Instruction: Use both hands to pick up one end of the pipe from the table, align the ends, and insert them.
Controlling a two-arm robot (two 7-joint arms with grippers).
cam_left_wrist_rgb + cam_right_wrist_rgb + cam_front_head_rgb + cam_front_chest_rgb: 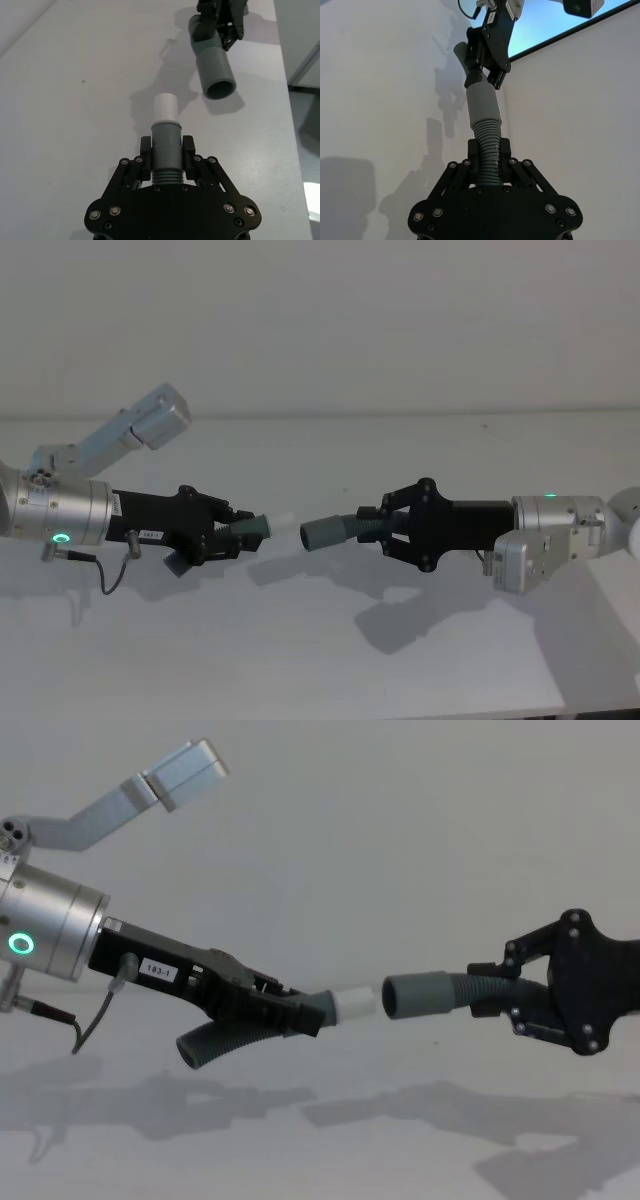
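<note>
The step in hand is the alignment of the ends. Both pieces are already off the table point(300, 670) and are held in the air above its middle part, away from its edges.

The left gripper point(232, 530) has its fingers closed narrow on the left hose piece point(215, 1042), just behind the white tip point(355, 1001). So the tip stands out free in front of the fingers, and the ribbed tail hangs below the gripper. The right gripper point(386, 525) clamps the ribbed part of the right hose piece point(487, 132), and its smooth grey cuff point(325, 532) reaches well forward of the fingers.

In the chest view the tip and the cuff face each other, near but apart, at about the same height. In the left wrist view, however, the mouth of the cuff sits to one side of the line of the tip. I judge that the next move needs a small sideways correction of one arm, and then a straight push together so that the white tip enters the cuff.
</note>
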